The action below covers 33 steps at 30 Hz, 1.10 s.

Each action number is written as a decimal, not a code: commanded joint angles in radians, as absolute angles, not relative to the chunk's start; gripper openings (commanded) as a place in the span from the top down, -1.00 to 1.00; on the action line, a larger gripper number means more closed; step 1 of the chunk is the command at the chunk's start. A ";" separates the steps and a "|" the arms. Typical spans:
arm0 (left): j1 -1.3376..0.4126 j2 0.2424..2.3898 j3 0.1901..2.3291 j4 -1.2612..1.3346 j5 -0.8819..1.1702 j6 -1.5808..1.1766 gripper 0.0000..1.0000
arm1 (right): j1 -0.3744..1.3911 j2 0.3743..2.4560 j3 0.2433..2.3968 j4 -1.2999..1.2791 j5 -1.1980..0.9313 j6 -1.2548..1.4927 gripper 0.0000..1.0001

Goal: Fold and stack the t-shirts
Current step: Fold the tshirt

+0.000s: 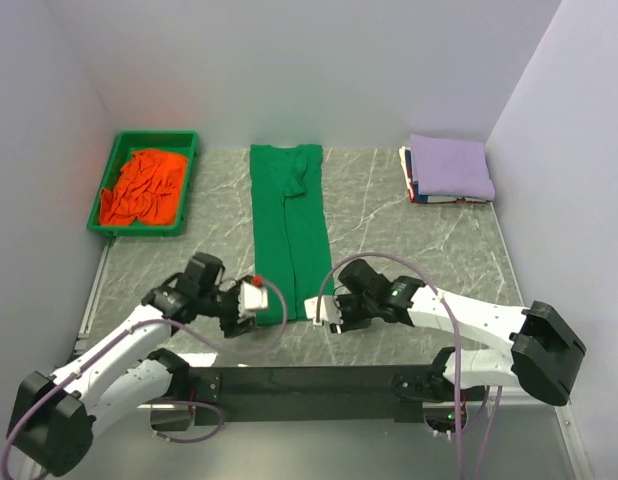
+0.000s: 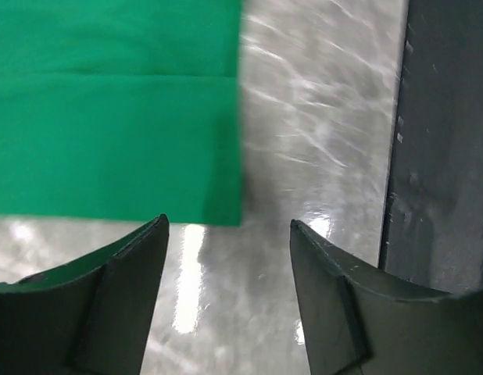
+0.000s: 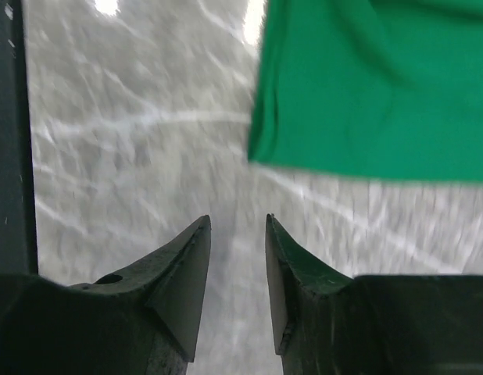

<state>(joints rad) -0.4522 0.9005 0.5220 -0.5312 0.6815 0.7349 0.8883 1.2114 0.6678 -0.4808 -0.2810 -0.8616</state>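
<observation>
A: The green t-shirt (image 1: 289,225) is seen laid flat down the middle of the table (image 1: 389,240), folded into 1 long narrow strip running from far to near.

B: And its near end is flanked by the 2 arms. The left gripper (image 1: 251,297) is held low, just beside the strip's near left corner. In the left wrist view its jaws are spread wide and nothing is caught between them. The cloth's corner is seen just beyond the fingertips; whether it is touched cannot be told.

A: The right gripper (image 1: 322,312) is placed by the near right corner. Its jaws are parted only narrowly and nothing is gripped, with bare marbled tabletop shown in the gap. The green hem is seen just ahead and off to one side, clear of the fingers.

B: Over at the far left, the orange t-shirt (image 1: 142,187) is found crumpled inside the green tray (image 1: 154,135).

A: At the far right, the lavender t-shirt (image 1: 450,165) is seen neatly folded on top of a small stack (image 1: 413,190). White and dark edges are shown beneath it; how many garments cannot be told.

B: The dark base bar (image 1: 309,380) is seen along the near edge, between the 2 arm mounts.
</observation>
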 commanded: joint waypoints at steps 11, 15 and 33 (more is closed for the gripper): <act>-0.626 0.966 0.394 -0.295 0.485 0.816 -0.42 | 0.965 1.356 0.627 -0.249 -0.247 -0.899 0.20; -0.634 0.982 0.385 -0.290 0.485 0.844 -0.41 | 0.982 1.408 0.661 -0.258 -0.216 -0.887 0.21; -0.647 1.094 0.371 -0.265 0.448 0.925 0.24 | 0.979 1.511 0.722 -0.327 -0.201 -0.844 1.00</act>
<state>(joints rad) -0.6426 1.0649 0.3756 -0.2703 0.4664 0.9001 0.9787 1.4883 0.7147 -0.2745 -0.2115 -0.8627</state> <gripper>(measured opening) 0.406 0.010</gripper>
